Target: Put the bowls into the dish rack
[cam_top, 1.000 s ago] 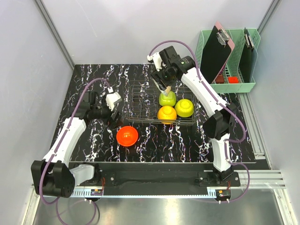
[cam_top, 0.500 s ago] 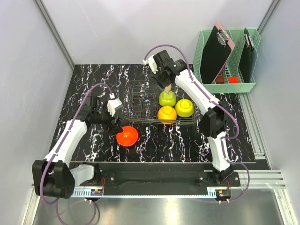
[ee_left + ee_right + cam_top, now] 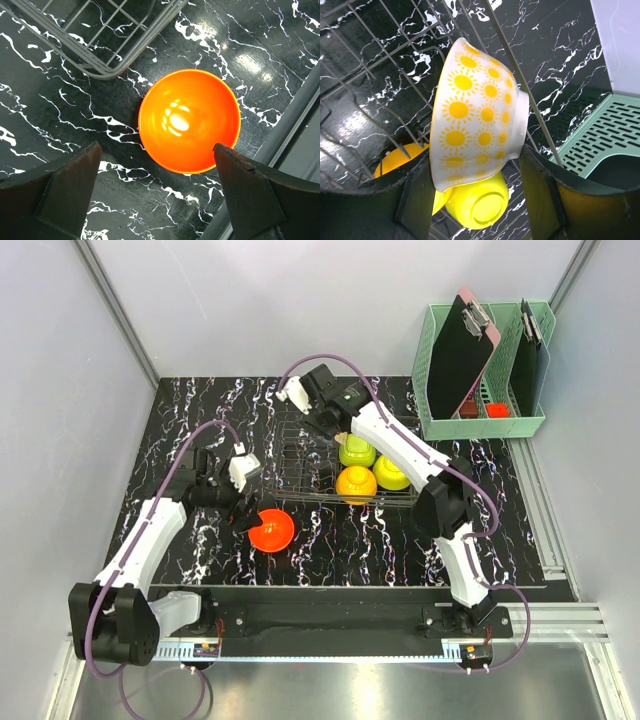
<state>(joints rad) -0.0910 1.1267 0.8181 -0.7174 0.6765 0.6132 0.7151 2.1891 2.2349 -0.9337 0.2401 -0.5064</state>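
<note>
The wire dish rack (image 3: 300, 462) stands mid-table and holds a lime green bowl (image 3: 356, 451), an orange bowl (image 3: 356, 483) and a yellow-green bowl (image 3: 393, 474). My right gripper (image 3: 335, 426) is over the rack's back part. It is shut on the cream-white bowl (image 3: 475, 115), which has a sun pattern and is tipped on its side above the rack wires (image 3: 385, 85). The yellow-green bowl (image 3: 477, 205) and orange bowl (image 3: 395, 160) lie below it. The red-orange bowl (image 3: 271, 530) sits upright on the table in front of the rack's left corner. My left gripper (image 3: 157, 200) is open, and its fingers (image 3: 65, 190) stand apart beside the red-orange bowl (image 3: 189, 121) without touching it.
A mint-green basket (image 3: 485, 426) with two clipboards stands at the back right, off the table's corner, and shows in the right wrist view (image 3: 610, 130). The rack's corner (image 3: 100, 70) is close behind the red-orange bowl. The table's front edge (image 3: 295, 115) runs just beyond that bowl.
My left gripper has moved only slightly, beside the red-orange bowl. My right gripper has swung left across the rack's back, carrying the cream-white bowl.
</note>
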